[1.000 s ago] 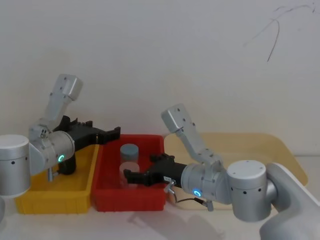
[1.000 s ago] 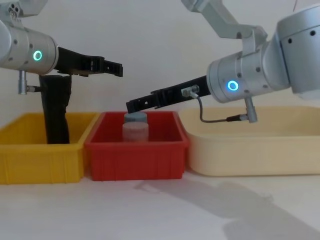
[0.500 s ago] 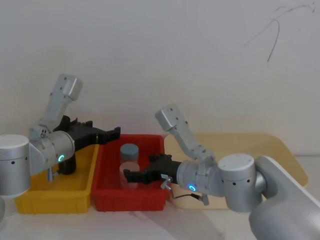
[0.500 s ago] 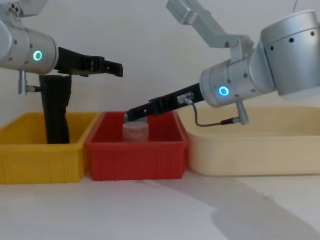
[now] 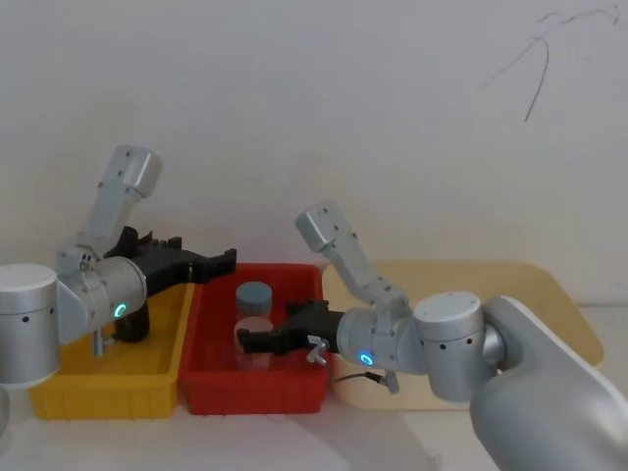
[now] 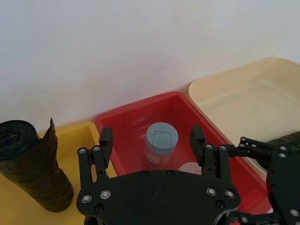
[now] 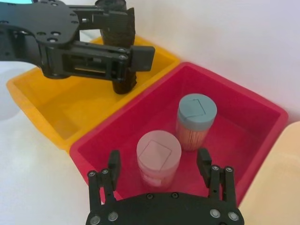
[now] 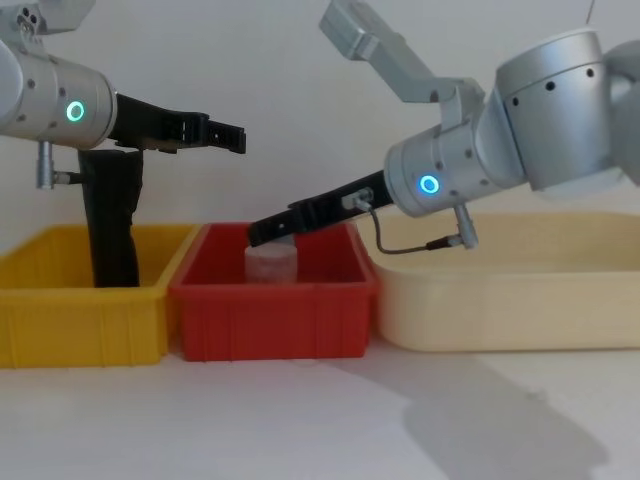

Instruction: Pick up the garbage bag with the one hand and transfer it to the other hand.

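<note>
The garbage bag is a black roll of wrinkly plastic that stands upright in the yellow bin; it also appears as the garbage bag and garbage bag in the wrist views. My left gripper, on the arm with the green ring, hangs open above the edge between the yellow and red bins, beside the bag's top and apart from it. My right gripper, on the blue-ring arm, is open low over the red bin, right above a pink-lidded jar.
Two jars stand in the red bin: the pink-lidded one and a grey-blue-lidded one. A wide cream tray lies to the right. The white wall is close behind the bins.
My right arm has swung left and dipped, bringing its open gripper lower over the jars in the red bin. The left arm and the bag have not moved.
</note>
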